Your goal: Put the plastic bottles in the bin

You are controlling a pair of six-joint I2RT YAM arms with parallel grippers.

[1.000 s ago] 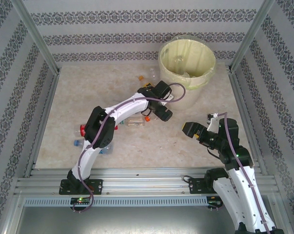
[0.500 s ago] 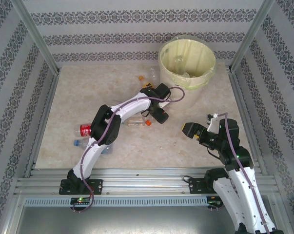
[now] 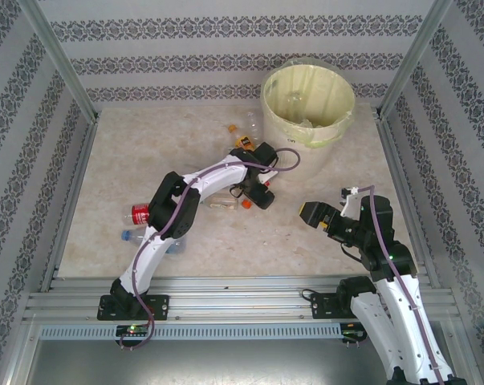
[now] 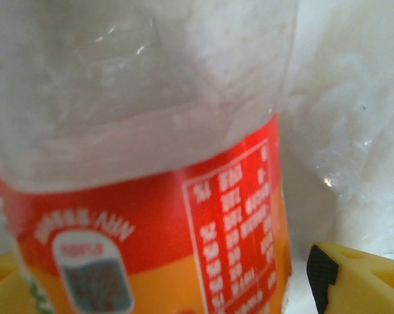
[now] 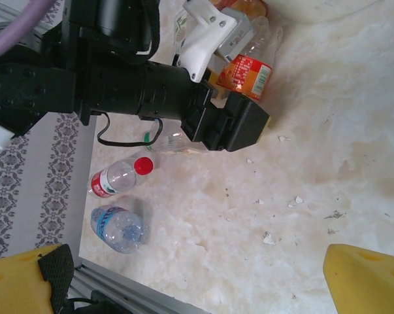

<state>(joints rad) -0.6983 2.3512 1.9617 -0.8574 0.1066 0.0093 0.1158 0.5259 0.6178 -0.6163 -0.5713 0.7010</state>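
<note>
- The left end effector [image 3: 254, 195] straddles an orange-labelled bottle [image 4: 151, 216] lying mid-way across the desk [image 3: 145, 144], its fingers [image 4: 360, 275] spread either side (a sliver of gap at one).
- The right end effector [image 5: 197, 281] hangs wide apart and empty, near right.
- The bin [image 3: 306, 135] stands far right.
- A red-capped bottle [image 3: 141, 213] lies near left.

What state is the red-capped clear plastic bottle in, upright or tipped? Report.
Tipped: the red-capped bottle lies on its side, cap pointing sideways.
</note>
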